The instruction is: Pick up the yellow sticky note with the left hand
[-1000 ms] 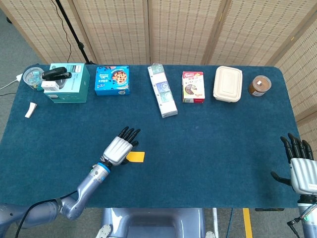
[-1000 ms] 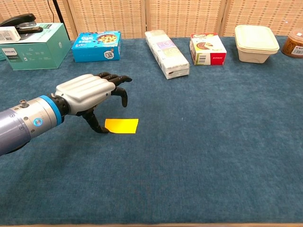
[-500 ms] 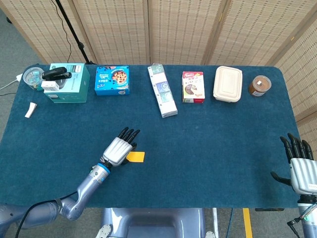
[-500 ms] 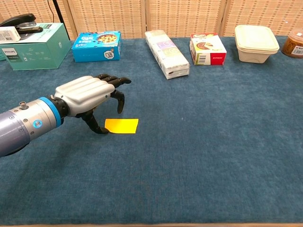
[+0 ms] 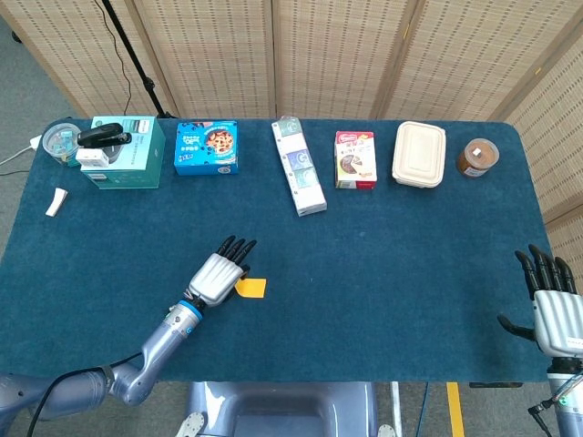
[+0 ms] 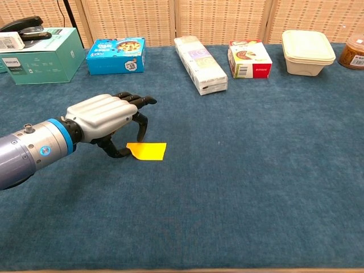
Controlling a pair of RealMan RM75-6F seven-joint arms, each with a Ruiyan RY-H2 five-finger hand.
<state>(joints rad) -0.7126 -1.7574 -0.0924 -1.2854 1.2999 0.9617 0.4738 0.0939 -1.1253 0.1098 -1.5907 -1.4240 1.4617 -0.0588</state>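
Note:
The yellow sticky note [image 5: 251, 288] [image 6: 149, 151] lies on the blue tablecloth with its left edge bent up, near the front and left of centre. My left hand [image 5: 219, 276] [image 6: 101, 115] hovers palm-down over its left edge. The thumb touches the note's left corner and one finger curls down just above that edge, while the other fingers stretch forward. The note still rests on the cloth, and I see no grip on it. My right hand [image 5: 552, 306] stays at the table's front right corner with fingers spread and nothing in it; only the head view shows it.
Along the back edge stand a teal box with a stapler on top [image 5: 127, 150] [image 6: 40, 48], a blue cookie box [image 5: 207, 147], a long white box [image 5: 299, 167], a red snack box [image 5: 355, 159], a white lidded container [image 5: 419, 154] and a brown jar [image 5: 477, 157].
The left hand has lowered slightly and curled a finger down towards the note's left edge, and the thumb has closed in on the corner. The right hand has not moved.

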